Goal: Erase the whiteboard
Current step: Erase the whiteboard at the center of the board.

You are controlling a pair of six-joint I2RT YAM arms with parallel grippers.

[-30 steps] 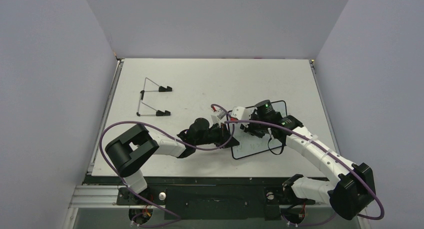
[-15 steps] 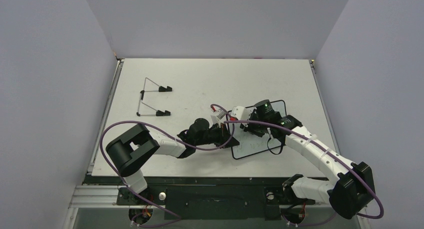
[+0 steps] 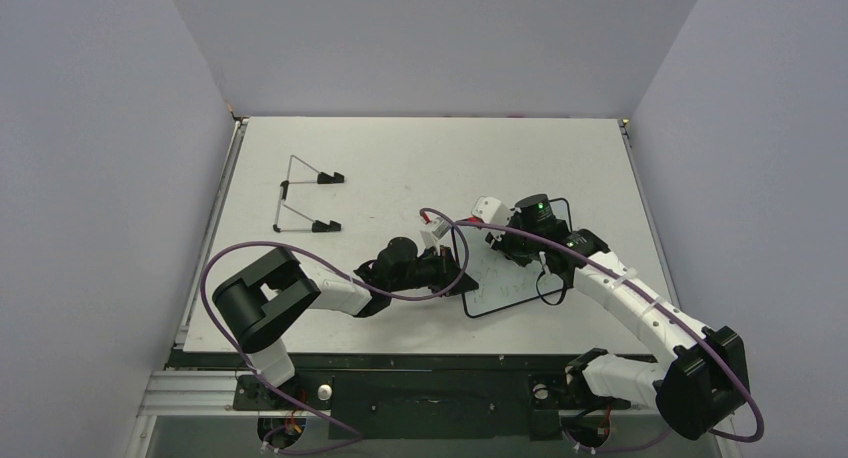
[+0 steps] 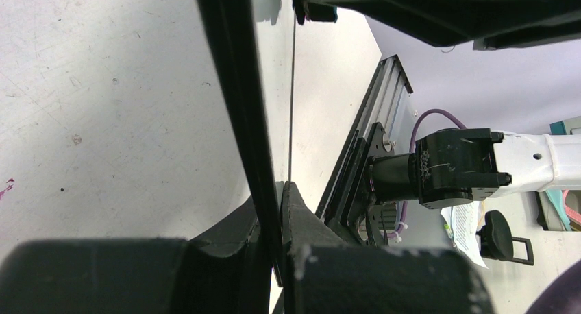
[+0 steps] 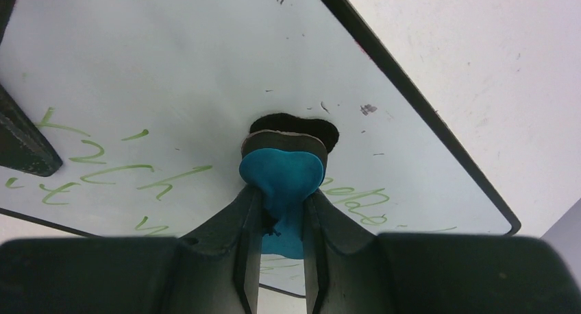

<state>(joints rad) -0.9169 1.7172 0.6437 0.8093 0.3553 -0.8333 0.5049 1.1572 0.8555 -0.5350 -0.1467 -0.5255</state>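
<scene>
- The whiteboard [image 3: 505, 286] is held above the white table [image 3: 400, 158]. Most of the bare tabletop lies to the whiteboard's left and beyond its far edge.
- The left gripper [image 4: 274, 199] is at the whiteboard's left edge. Its jaws are drawn narrow and pinch the black rim between them.
- From the left wrist view the whiteboard is seen edge-on, raised off the table.
- The right gripper [image 5: 282, 190] is over the whiteboard's far half and clamps a small blue eraser [image 5: 281, 171]. The eraser's dark pad is pressed against the white face.
- Green handwriting [image 5: 116, 171] shows on the whiteboard on both sides of the eraser.
- A wire stand [image 3: 300, 198] with black feet sits well apart from the whiteboard, off to its far left.
</scene>
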